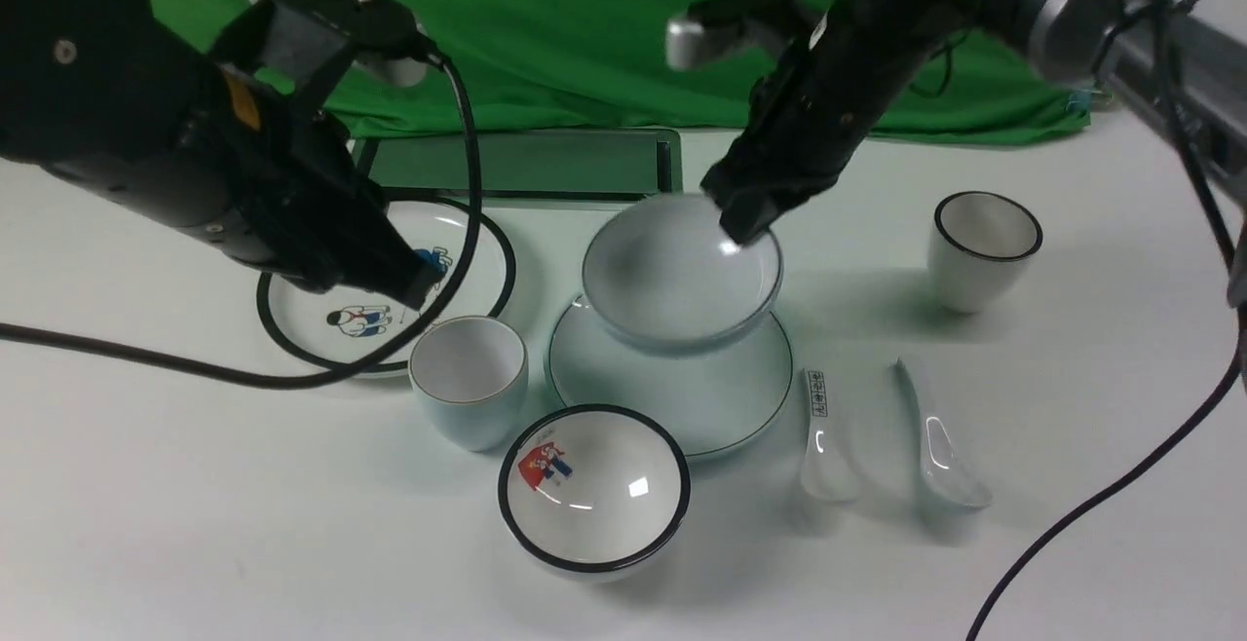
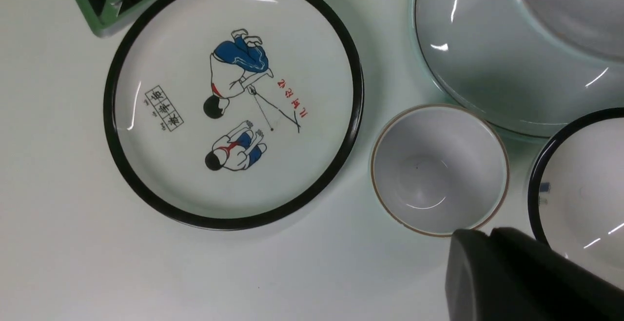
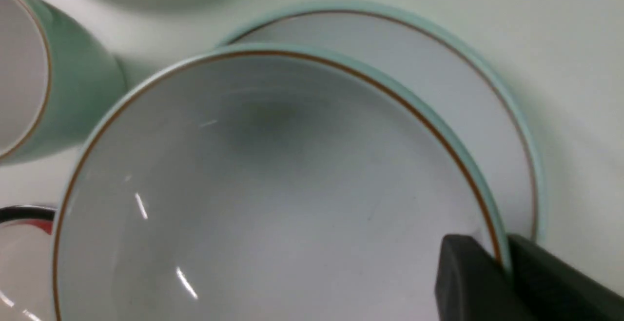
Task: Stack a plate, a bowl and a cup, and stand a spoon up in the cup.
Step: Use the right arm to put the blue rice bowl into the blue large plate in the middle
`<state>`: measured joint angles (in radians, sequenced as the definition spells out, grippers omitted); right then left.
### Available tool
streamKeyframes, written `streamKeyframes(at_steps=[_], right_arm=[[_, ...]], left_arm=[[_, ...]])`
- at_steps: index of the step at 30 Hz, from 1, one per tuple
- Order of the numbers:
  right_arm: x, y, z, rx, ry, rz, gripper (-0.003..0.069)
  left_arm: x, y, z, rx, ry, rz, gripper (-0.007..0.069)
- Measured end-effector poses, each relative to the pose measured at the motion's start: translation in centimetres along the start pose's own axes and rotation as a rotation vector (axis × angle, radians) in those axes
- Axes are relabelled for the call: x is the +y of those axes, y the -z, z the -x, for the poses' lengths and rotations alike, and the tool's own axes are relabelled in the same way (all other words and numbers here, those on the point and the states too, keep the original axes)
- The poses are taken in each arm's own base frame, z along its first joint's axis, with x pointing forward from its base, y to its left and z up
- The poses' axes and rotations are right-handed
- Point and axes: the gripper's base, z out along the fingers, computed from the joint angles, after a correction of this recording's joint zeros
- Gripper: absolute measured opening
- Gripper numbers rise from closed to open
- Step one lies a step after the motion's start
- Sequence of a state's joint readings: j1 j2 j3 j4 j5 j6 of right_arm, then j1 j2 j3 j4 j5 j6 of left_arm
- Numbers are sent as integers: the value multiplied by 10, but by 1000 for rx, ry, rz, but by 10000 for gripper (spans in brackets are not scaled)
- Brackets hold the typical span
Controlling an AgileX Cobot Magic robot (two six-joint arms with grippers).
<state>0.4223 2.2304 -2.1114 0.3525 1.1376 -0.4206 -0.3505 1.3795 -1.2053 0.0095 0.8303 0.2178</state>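
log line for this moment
right jaws: shut on rim of plain pale bluish-white shallow bowl | bowl: over plain pale round plate | left jaws: shut, empty | stage: stacking bowl

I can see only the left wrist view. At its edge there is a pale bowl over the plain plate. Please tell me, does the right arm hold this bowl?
Observer: Yes. The right pincer is shut on the rim of the bowl, one finger inside and one outside.
Operator: Where does the plain spoon lie?
Observer: The plain spoon lies to the right of the plate, with a labelled spoon between them.
Operator: Is there another cup?
Observer: A black-rimmed white cup stands alone at the far right.
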Motion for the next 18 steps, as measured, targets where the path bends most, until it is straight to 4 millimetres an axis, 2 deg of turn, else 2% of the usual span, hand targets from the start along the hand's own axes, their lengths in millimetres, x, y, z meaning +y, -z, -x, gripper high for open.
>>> streamKeyframes(at_steps=[3, 6, 14, 18], right_arm=[[2, -20, -6, 2, -9, -8, 76], [0, -30, -11, 10, -14, -21, 76], [-5, -49, -14, 10, -20, -38, 76], [-6, -51, -14, 5, -20, -45, 79]], left_arm=[[0, 0, 0, 1, 0, 0, -29], [0, 0, 0, 4, 1, -1, -29], [0, 0, 0, 4, 1, -1, -29], [0, 0, 0, 3, 19, -1, -28]])
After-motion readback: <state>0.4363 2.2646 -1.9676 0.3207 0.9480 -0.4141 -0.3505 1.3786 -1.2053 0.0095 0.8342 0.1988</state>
